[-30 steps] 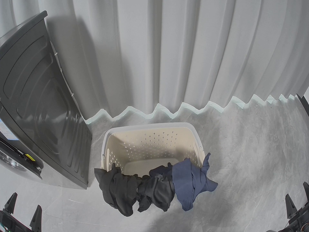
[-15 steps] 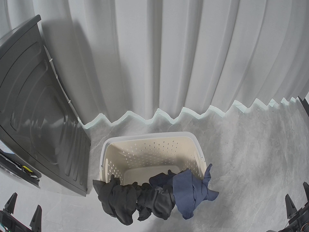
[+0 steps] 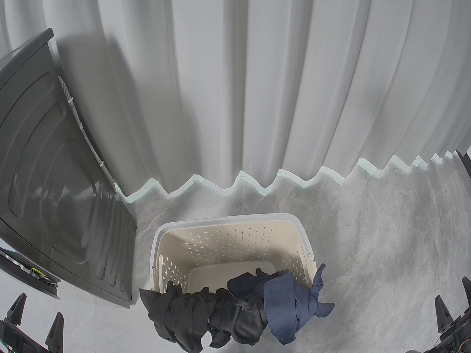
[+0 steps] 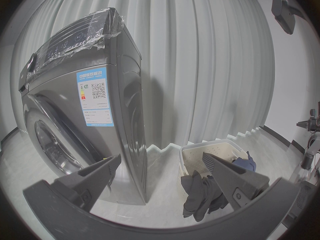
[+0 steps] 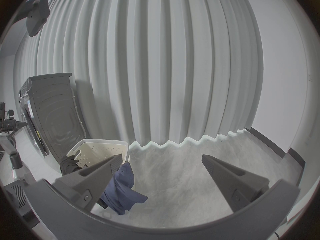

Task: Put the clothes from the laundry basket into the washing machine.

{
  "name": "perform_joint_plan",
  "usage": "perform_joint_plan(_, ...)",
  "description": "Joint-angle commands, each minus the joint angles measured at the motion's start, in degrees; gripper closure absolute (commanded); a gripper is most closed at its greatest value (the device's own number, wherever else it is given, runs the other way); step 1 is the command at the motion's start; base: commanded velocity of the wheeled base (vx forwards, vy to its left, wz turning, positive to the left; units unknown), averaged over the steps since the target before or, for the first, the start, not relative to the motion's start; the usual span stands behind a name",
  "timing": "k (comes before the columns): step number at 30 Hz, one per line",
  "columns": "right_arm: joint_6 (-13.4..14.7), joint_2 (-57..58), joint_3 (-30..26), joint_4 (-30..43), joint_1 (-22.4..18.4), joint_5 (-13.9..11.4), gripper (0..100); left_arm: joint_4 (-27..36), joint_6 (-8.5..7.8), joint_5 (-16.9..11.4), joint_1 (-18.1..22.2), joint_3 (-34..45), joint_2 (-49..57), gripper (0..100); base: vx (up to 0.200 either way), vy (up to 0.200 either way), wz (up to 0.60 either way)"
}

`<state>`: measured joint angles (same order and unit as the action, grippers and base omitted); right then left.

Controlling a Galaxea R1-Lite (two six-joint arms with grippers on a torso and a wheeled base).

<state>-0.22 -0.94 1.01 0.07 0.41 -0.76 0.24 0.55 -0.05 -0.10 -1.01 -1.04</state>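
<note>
I read the clothes (image 3: 235, 315), a dark grey garment (image 3: 186, 315) and a blue garment (image 3: 289, 305), as draped over the laundry basket (image 3: 225, 220) rim at its 6 o'clock side, partly inside, partly outside. Left tool (image 3: 39, 306): well apart, at the clothes' 9 o'clock, fingers spread, holding nothing. Right tool (image 3: 452, 290): well apart, at 3 o'clock, likewise spread and empty. The washing machine (image 3: 54, 182) stands on the floor (image 3: 392, 221) at the basket's 10 o'clock.

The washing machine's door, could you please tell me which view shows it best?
The left wrist view: the round door of the washing machine faces it. The head view gives the machine's side panel and a sliver of the front; the right wrist view shows the side, far off.
</note>
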Motion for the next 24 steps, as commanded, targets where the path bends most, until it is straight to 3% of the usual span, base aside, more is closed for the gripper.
perform_joint_plan(1,-0.04,0.94,-0.92,0.01,0.02,-0.04,0,0.02,0.24,0.14,0.01,0.92,0.77,0,0.000,0.000,0.00)
perform_joint_plan(7,-0.04,0.94,-0.92,0.01,0.02,-0.04,0,0.02,0.24,0.05,0.01,0.92,0.77,0,0.200,0.000,0.00)
perform_joint_plan(16,-0.04,0.94,-0.92,0.01,0.02,-0.04,0,0.02,0.24,-0.04,0.01,0.92,0.86,0,0.000,0.000,0.00)
perform_joint_plan(24,-0.04,0.94,-0.92,0.01,0.02,-0.04,0,0.02,0.33,0.05,0.01,0.92,0.77,0,0.200,0.000,0.00)
